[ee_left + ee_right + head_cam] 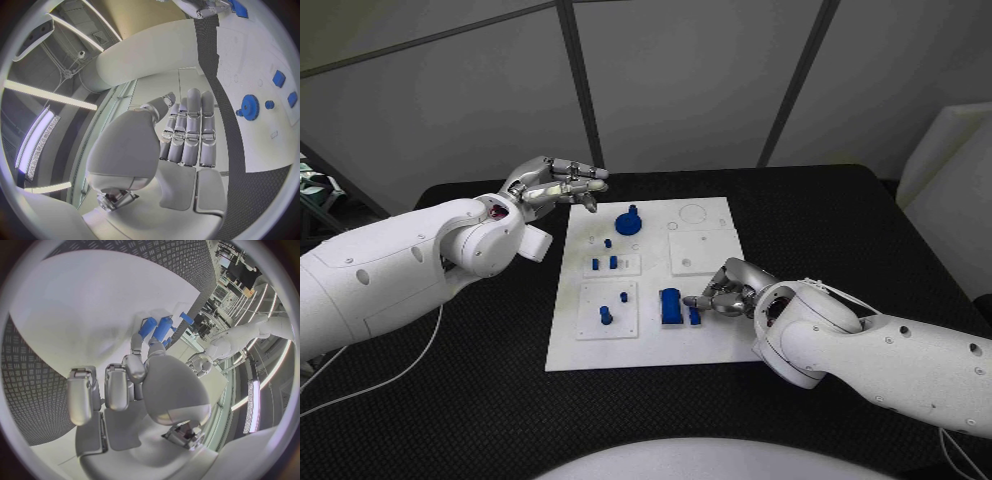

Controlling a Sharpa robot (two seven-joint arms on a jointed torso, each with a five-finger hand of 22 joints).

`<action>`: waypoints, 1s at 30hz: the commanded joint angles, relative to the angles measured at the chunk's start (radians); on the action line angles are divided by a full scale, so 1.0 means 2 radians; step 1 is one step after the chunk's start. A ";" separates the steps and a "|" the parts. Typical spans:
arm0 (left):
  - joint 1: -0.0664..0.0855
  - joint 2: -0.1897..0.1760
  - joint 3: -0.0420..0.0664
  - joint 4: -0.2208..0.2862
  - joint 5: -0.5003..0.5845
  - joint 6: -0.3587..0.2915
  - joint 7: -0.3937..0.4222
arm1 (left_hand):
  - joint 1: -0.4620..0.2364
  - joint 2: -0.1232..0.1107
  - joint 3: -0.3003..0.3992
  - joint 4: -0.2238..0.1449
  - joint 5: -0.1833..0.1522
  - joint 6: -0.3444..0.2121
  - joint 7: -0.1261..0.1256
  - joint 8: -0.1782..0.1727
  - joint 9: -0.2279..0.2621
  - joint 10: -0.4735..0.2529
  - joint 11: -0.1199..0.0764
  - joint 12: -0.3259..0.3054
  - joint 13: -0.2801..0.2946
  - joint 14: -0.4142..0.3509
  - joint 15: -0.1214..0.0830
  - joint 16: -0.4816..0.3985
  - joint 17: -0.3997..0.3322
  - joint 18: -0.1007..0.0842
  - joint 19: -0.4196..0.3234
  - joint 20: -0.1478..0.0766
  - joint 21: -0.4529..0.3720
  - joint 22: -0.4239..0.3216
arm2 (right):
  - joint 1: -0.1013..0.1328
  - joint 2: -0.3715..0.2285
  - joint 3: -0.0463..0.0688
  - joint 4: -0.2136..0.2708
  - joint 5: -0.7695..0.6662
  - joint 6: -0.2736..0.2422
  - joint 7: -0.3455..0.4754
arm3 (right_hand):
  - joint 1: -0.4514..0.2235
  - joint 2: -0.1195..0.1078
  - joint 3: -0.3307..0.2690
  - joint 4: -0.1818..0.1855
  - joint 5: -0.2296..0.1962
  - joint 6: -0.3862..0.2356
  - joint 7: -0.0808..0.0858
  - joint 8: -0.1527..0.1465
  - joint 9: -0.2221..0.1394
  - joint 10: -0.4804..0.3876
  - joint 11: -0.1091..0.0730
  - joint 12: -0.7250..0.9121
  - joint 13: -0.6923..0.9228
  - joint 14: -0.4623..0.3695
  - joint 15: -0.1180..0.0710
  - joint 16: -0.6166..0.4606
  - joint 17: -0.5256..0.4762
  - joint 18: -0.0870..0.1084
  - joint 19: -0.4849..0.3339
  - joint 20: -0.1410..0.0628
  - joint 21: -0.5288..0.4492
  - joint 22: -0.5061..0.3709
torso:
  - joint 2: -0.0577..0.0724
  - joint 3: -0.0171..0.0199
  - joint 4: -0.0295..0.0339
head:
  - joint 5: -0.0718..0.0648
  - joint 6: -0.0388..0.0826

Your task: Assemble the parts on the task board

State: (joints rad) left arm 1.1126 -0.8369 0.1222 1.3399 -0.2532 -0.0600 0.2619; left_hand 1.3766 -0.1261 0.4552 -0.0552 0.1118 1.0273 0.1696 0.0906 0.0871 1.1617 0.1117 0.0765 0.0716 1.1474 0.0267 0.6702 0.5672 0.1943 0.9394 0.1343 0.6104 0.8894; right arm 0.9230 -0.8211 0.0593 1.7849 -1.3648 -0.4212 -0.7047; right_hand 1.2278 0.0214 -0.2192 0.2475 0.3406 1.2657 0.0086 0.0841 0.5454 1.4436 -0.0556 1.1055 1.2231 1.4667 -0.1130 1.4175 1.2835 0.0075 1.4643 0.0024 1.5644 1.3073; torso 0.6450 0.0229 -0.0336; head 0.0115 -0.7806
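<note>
The white task board (pixel 653 345) lies mid-table. On it are a blue gear (pixel 629 222) at the far side, several small blue pegs (pixel 604 263) in the left plates, and a tall blue block (pixel 671 305). My right hand (pixel 728 290) hovers over the board's right side; its thumb and a finger pinch a small blue part (pixel 694 316) just beside the block, also seen as the blue part (pixel 148 328). My left hand (pixel 557 185) hovers over the board's far left corner, fingers straight and together, holding nothing. The gear (pixel 250 106) lies beyond its fingertips.
A square white plate (pixel 704 250) and a round recess (pixel 692 212) occupy the board's far right. Black table (pixel 473 400) surrounds the board. A white cable (pixel 387 385) trails at the near left. A white panel (pixel 949 170) stands at the right.
</note>
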 commanded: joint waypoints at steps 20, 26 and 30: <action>0.001 -0.001 0.000 0.000 0.002 0.007 -0.001 | -0.003 0.003 -0.003 0.000 -0.002 -0.003 0.002 -0.003 0.001 -0.003 0.001 -0.001 0.001 0.001 0.004 -0.003 -0.001 -0.006 0.002 0.003 -0.003 -0.001 | -0.001 -0.030 -0.001 0.025 -0.028 0.023 0.012 | 0.054 -0.028 -0.002 -0.020 -0.120 -0.002 0.001 0.002 0.036 -0.001 -0.001 -0.005 0.001 0.024 -0.003 -0.002 -0.001 -0.004 0.053 -0.004 0.003 0.132 | -0.001 0.0000 -0.0005 | -0.002 0.001; 0.001 0.000 0.000 -0.001 0.002 0.008 -0.001 | -0.003 0.003 -0.003 0.000 -0.002 -0.003 0.002 -0.003 0.001 -0.003 0.001 -0.001 0.001 0.001 0.004 -0.003 -0.001 -0.006 0.002 0.003 -0.003 -0.001 | -0.001 -0.029 -0.001 0.023 -0.029 0.024 0.014 | 0.056 -0.028 -0.001 -0.023 -0.124 -0.001 0.001 0.002 0.038 -0.001 -0.001 -0.005 0.001 0.024 -0.003 -0.002 0.000 -0.004 0.053 -0.004 0.003 0.132 | 0.000 0.0006 0.0004 | -0.003 0.002; 0.001 0.001 0.000 -0.002 0.002 0.008 -0.001 | -0.003 0.003 -0.003 0.000 -0.002 -0.003 0.002 -0.003 0.001 -0.003 0.001 -0.001 0.001 0.001 0.004 -0.003 -0.001 -0.006 0.002 0.003 -0.003 -0.001 | -0.001 -0.025 -0.001 0.019 -0.029 0.028 0.015 | 0.056 -0.027 -0.001 -0.023 -0.125 -0.001 0.001 0.002 0.038 0.000 -0.001 -0.004 0.002 0.024 -0.003 -0.002 0.000 -0.004 0.053 -0.004 0.003 0.132 | 0.000 0.0004 0.0007 | -0.003 0.001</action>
State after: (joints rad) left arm 1.1126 -0.8366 0.1221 1.3370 -0.2532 -0.0547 0.2580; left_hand 1.3767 -0.1261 0.4552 -0.0552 0.1118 1.0273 0.1696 0.0906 0.0870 1.1617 0.1117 0.0765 0.0715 1.1474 0.0267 0.6702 0.5673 0.1944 0.9394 0.1343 0.6104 0.8883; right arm 0.9209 -0.8734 0.0566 1.8246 -1.4121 -0.3832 -0.6911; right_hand 1.3321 -0.0362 -0.2199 0.2077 0.0948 1.2656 0.0085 0.0889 0.6209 1.4434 -0.0554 1.0945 1.2250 1.4668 -0.1127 1.4175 1.2836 0.0074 1.4671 -0.0004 1.5644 1.3073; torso 0.6442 0.0236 -0.0336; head 0.0052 -0.7770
